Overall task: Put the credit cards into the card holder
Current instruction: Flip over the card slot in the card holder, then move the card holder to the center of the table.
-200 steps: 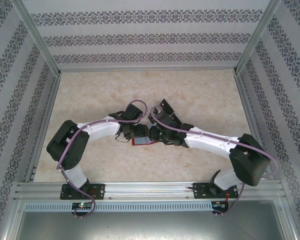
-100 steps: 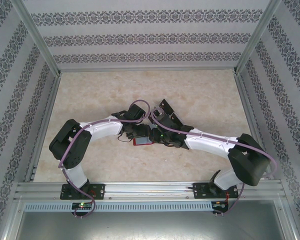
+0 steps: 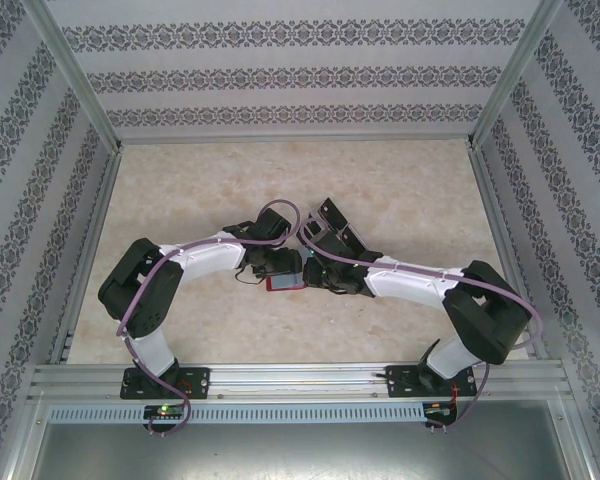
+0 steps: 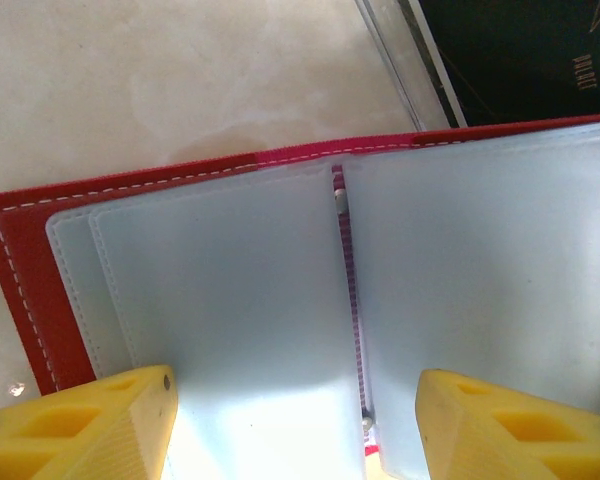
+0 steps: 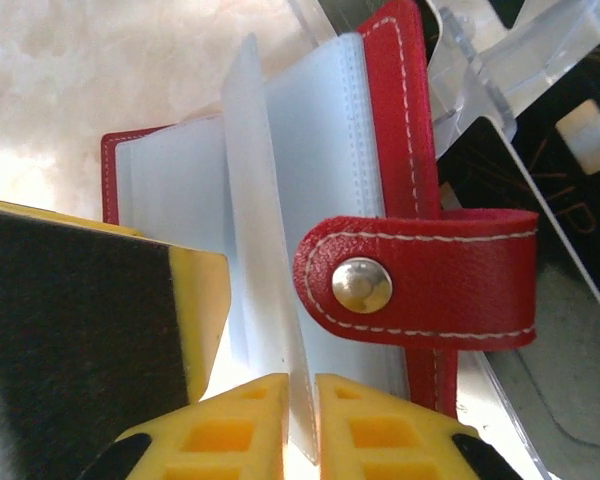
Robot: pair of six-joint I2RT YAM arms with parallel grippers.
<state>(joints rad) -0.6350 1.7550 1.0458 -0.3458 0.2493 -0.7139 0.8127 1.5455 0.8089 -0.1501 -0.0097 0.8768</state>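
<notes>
The card holder is a red wallet lying open on the table, its pale blue clear pockets facing up. My left gripper is open, one yellow finger over each side of the pocket pages. My right gripper is shut on a single clear pocket leaf, holding it upright beside the red snap tab. Black credit cards lie just past the wallet's edge, and one credit card shows at the top right of the left wrist view. From above, both grippers meet over the card holder.
A transparent plastic slotted tray sits against the wallet's far side, over the black cards. From above, the tray lies just behind the two wrists. Bare marble tabletop surrounds the arms, closed in by patterned walls and metal rails.
My left arm has shifted slightly right toward the wallet. My right arm's elbow has swung inward and left. Both grippers stay at the wallet.
</notes>
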